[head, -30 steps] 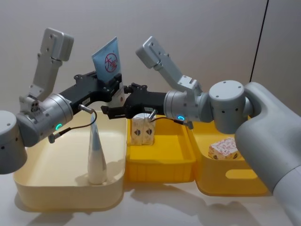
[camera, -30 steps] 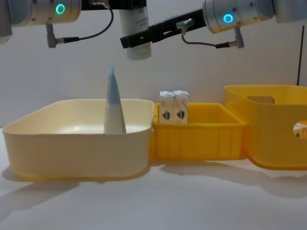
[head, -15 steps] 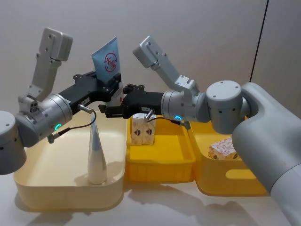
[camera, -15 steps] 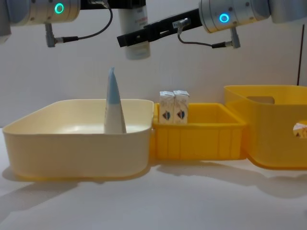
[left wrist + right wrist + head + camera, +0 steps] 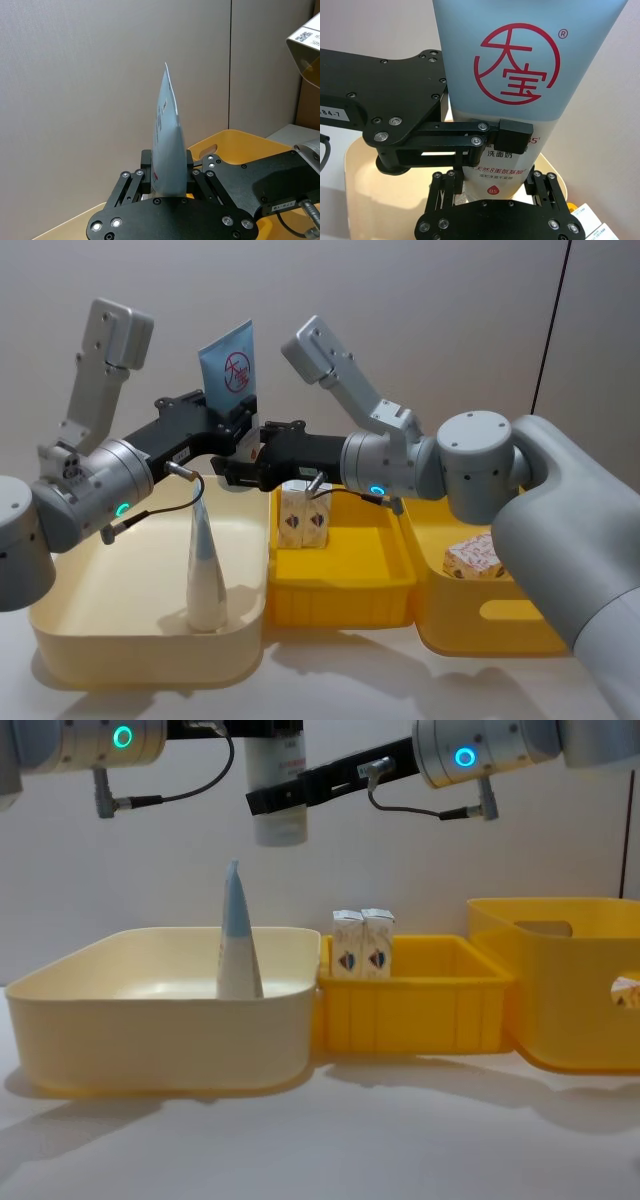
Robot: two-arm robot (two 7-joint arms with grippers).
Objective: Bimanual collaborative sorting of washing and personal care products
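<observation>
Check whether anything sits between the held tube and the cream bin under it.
The left gripper holds the tube upright, high over the cream bin, with the right gripper at its lower part. Another tube stands upright in that bin, left of the held one in the chest view; the bin floor directly below appears open.

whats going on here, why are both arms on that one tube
It looks like a handover in mid-air. The left gripper is shut on a light-blue tube held upright above the cream bin, and the right gripper has its fingers around the tube's lower white end. Another tube stands in the cream bin, two small cartons sit in the middle yellow bin, and one carton lies in the right yellow bin.
</observation>
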